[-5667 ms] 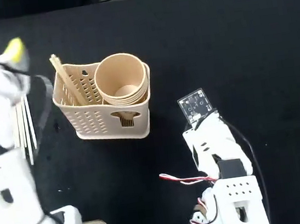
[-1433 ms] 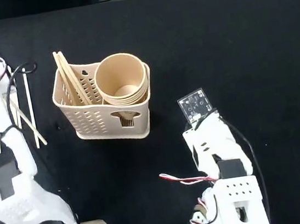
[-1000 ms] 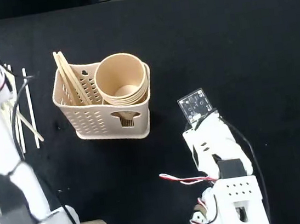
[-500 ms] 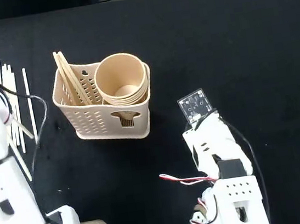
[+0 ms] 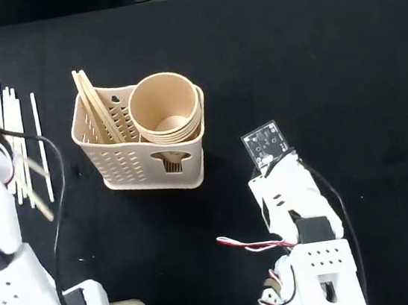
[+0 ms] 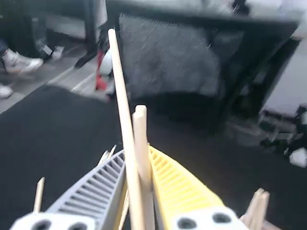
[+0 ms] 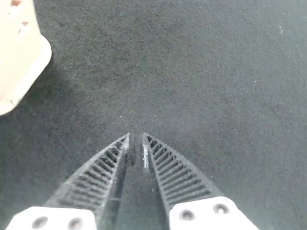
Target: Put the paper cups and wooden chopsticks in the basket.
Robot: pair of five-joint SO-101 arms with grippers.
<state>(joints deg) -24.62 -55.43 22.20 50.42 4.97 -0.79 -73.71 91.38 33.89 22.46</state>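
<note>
- Gripping two slim wooden chopsticks [image 6: 120,86]: your left claw [image 6: 137,154], ribbed jaws.
- Your right claw [image 7: 136,140]: closed above matte black desk [image 7: 201,72].
- Perforated basket [image 5: 139,165] holds nested paper cups [image 5: 164,106].

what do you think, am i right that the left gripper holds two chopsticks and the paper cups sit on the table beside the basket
No, the high view shows the paper cups inside the basket, not beside it. The left gripper does hold two chopsticks.
</note>
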